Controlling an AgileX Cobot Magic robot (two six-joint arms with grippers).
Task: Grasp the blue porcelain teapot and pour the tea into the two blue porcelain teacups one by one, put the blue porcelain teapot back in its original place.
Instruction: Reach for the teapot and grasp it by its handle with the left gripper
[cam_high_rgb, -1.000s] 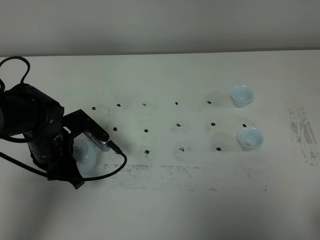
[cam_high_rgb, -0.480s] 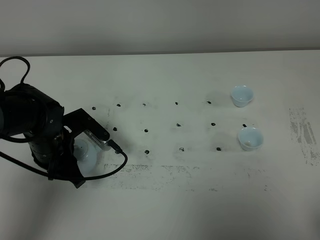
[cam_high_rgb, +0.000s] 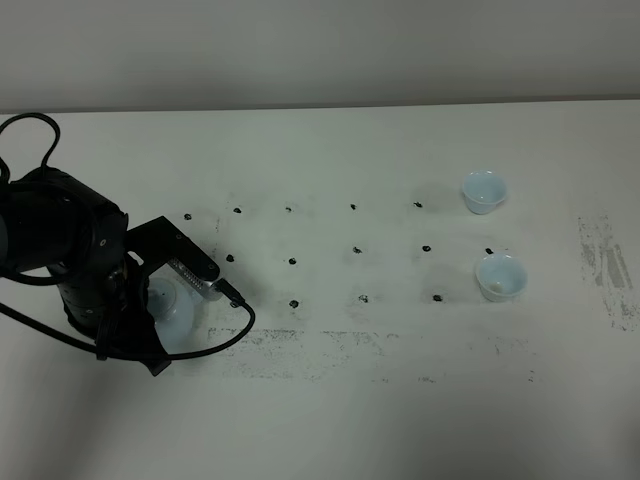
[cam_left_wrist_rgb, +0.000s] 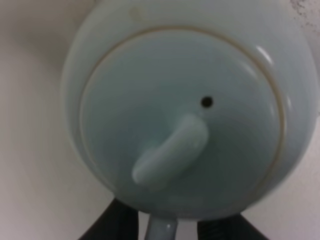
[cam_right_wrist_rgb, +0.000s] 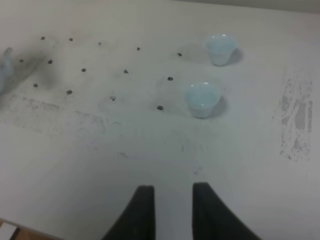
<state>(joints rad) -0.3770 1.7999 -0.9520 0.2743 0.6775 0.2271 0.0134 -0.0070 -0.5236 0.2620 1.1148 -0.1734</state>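
Note:
The blue porcelain teapot (cam_high_rgb: 168, 305) stands on the table at the left, mostly hidden under my left arm. In the left wrist view its lid and knob (cam_left_wrist_rgb: 180, 115) fill the frame from above. My left gripper (cam_left_wrist_rgb: 167, 231) has its dark fingers on either side of the loop handle, with small gaps showing, so it looks open. The two blue porcelain teacups stand at the right: the far one (cam_high_rgb: 484, 189) and the near one (cam_high_rgb: 499, 275). Both also show in the right wrist view, far (cam_right_wrist_rgb: 221, 48) and near (cam_right_wrist_rgb: 202, 98). My right gripper (cam_right_wrist_rgb: 172, 212) is open and empty, well short of the cups.
The white table (cam_high_rgb: 340, 400) carries a grid of small black dots (cam_high_rgb: 360, 248) and dark scuff marks (cam_high_rgb: 330, 340) in the middle. A black cable (cam_high_rgb: 215, 340) loops off my left arm (cam_high_rgb: 70, 270) beside the teapot.
My left arm has stayed still over the teapot. The teapot and both cups stay where they were.

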